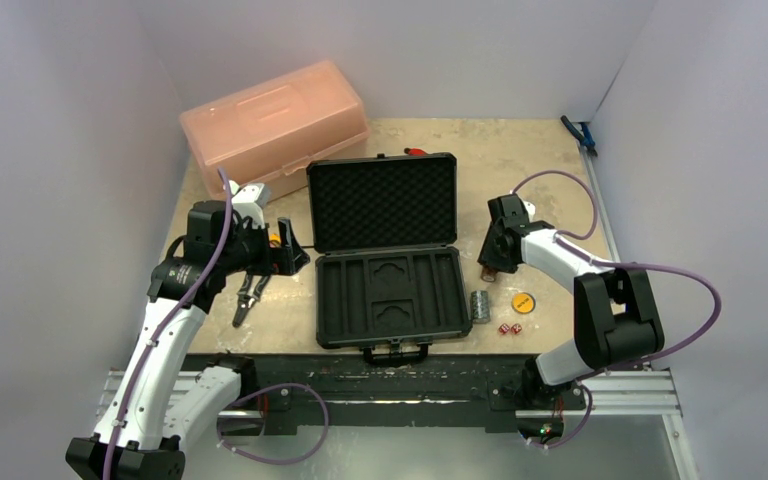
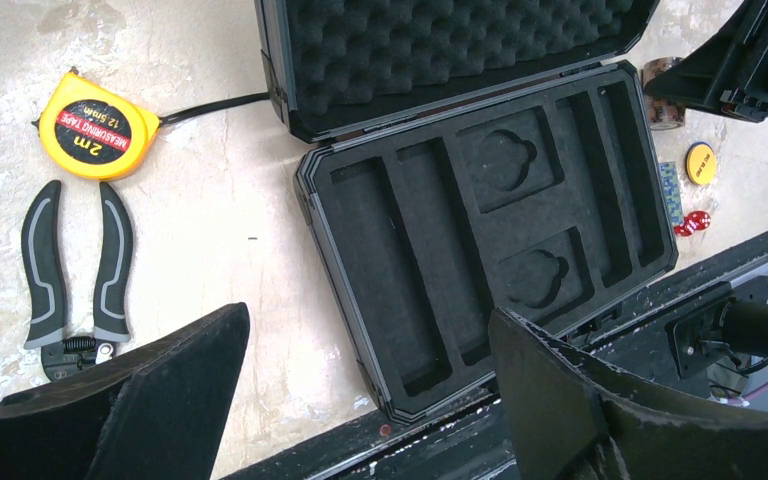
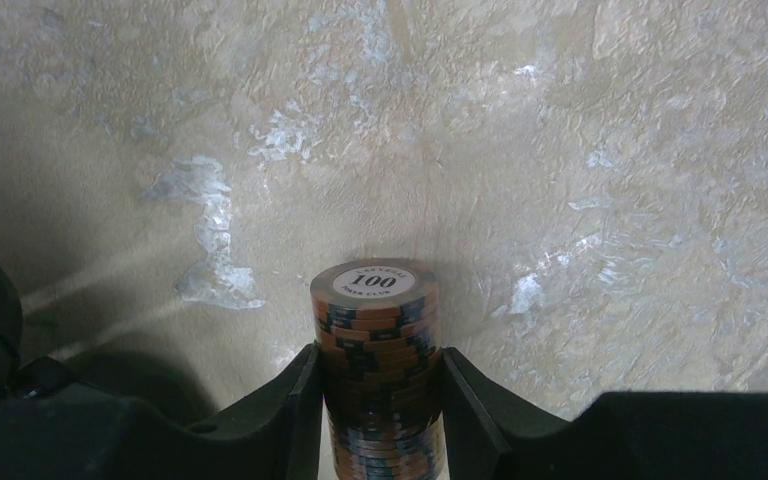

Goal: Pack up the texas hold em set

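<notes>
The black case lies open mid-table, its foam-lined lid point(image 1: 382, 200) propped up and its moulded tray point(image 1: 392, 297) empty, handle point(image 1: 397, 352) at the near edge. My right gripper point(image 1: 495, 262) is right of the case, shut on the brown-red chip stack point(image 3: 375, 340), whose top chip reads "100". Its fingers point(image 3: 290, 410) press both sides of the stack. The grey chip stack point(image 1: 480, 306), yellow disc point(image 1: 523, 302) and red dice point(image 1: 509, 328) lie on the table right of the tray. My left gripper point(image 2: 370, 400) hangs open and empty over the table left of the case. No blue disc shows.
The pink translucent box point(image 1: 275, 125) stands at the back left. A yellow tape measure point(image 2: 98, 125) and grey-handled pliers point(image 2: 75, 270) lie left of the case. Blue-handled pliers point(image 1: 580, 133) lie at the back right. A small red object point(image 1: 415, 151) lies behind the lid.
</notes>
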`<action>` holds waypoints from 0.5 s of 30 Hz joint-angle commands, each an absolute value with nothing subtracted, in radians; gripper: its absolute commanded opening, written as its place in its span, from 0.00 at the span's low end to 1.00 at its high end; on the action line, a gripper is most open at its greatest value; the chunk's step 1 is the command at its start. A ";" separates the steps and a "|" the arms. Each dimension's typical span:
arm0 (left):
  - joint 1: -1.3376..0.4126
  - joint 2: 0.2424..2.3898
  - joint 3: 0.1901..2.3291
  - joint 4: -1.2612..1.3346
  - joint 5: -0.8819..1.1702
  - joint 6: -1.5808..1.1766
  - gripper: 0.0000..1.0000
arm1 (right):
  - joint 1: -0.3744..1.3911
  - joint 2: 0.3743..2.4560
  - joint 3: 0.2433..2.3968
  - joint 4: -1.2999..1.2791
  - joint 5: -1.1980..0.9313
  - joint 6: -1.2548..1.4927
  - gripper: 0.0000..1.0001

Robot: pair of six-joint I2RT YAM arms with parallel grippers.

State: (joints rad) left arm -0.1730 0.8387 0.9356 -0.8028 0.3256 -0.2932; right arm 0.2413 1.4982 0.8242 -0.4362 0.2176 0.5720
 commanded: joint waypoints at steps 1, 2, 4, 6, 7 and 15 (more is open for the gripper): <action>-0.179 0.837 0.936 -0.796 0.327 -0.273 0.89 | 0.245 1.455 0.853 -0.453 0.191 0.552 0.08; -0.180 0.837 0.936 -0.795 0.327 -0.272 0.89 | 0.244 1.441 0.863 -0.461 0.189 0.547 0.01; -0.179 0.837 0.936 -0.796 0.326 -0.272 0.89 | 0.247 1.408 0.887 -0.476 0.192 0.537 0.00; -0.180 0.837 0.936 -0.794 0.326 -0.272 0.89 | 0.248 1.383 0.911 -0.492 0.194 0.525 0.00; -0.180 0.837 0.937 -0.795 0.326 -0.272 0.89 | 0.248 1.372 0.926 -0.502 0.196 0.519 0.00; -0.179 0.837 0.937 -0.796 0.327 -0.272 0.88 | 0.263 1.307 1.040 -0.580 0.166 0.473 0.00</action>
State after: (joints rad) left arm -0.1730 0.8387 0.9356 -0.8024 0.3260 -0.2920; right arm 0.2504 1.3617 0.9558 -0.5583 0.1886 0.5110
